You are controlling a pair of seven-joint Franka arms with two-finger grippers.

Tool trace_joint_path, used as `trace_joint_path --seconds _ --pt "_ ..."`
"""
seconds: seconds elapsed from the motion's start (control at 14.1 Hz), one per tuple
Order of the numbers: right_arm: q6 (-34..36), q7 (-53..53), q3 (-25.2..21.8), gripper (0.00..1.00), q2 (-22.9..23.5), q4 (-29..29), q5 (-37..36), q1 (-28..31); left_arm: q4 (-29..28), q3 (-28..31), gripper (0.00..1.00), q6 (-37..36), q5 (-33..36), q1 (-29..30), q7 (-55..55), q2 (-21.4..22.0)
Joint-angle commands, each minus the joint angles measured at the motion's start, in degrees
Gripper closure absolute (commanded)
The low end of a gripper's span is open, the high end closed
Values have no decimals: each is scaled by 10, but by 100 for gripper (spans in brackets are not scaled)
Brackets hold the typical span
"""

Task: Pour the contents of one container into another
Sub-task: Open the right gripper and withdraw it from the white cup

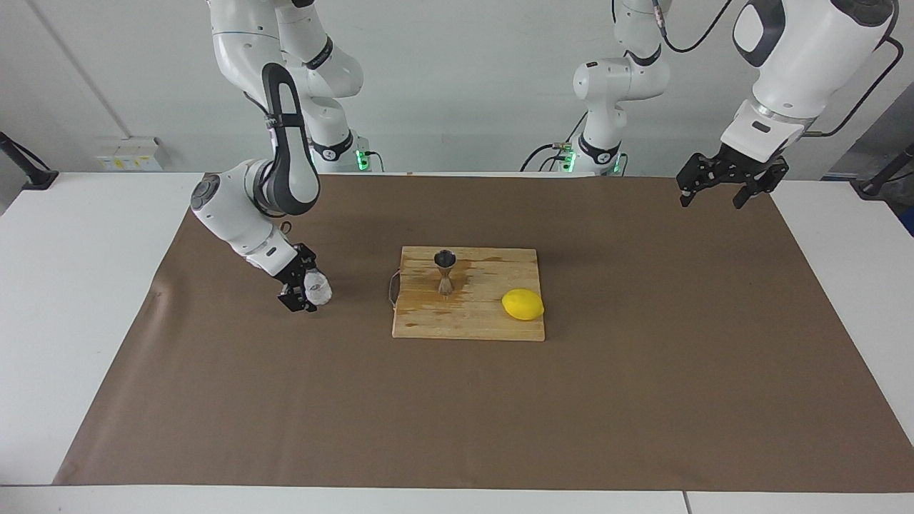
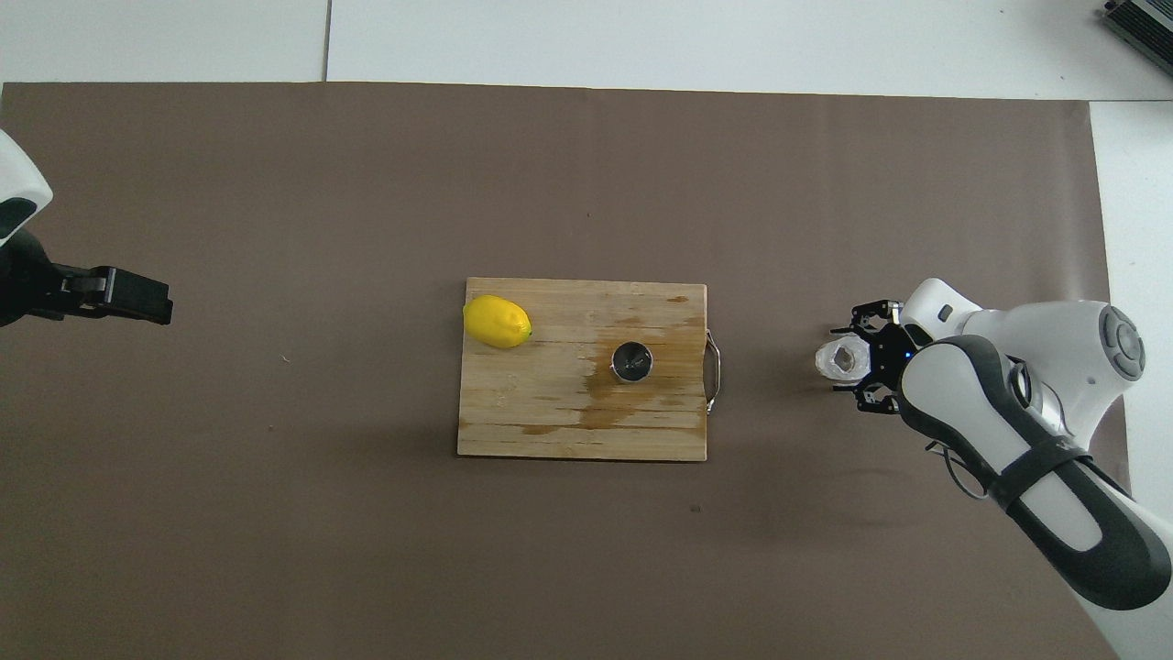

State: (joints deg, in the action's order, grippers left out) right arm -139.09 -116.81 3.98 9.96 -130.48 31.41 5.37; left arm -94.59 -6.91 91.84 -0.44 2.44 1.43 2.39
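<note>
Steel jigger (image 1: 444,272) upright on wooden board (image 1: 493,321); glass tumbler (image 1: 317,288) on brown mat (image 1: 643,400).

One camera sits high across the table (image 1: 43,300), facing the two robot bases at the top of its frame. The other hangs above the robots' end, looking steeply down. Both stand well back and share the brown mat (image 1: 643,371) and the centred cutting board (image 2: 550,412), seen half a turn apart.
</note>
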Motion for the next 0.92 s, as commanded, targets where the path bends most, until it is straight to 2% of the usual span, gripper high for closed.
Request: trace_joint_path --seconds 0.0,0.28,0.42,0.85 --pt "43 -11 1 0 -39 0 18 11 -10 -2 0 -3 -8 6 9 13" --pt "120 13 -5 0 -93 4 0 29 -10 -2 0 -4 -8 6 9 13" --pt "144 63 -4 0 -107 27 -45 36 -10 -2 0 -3 -8 6 9 13" --pt "157 350 4 0 -127 110 -175 21 -10 -2 0 -3 -8 6 9 13"
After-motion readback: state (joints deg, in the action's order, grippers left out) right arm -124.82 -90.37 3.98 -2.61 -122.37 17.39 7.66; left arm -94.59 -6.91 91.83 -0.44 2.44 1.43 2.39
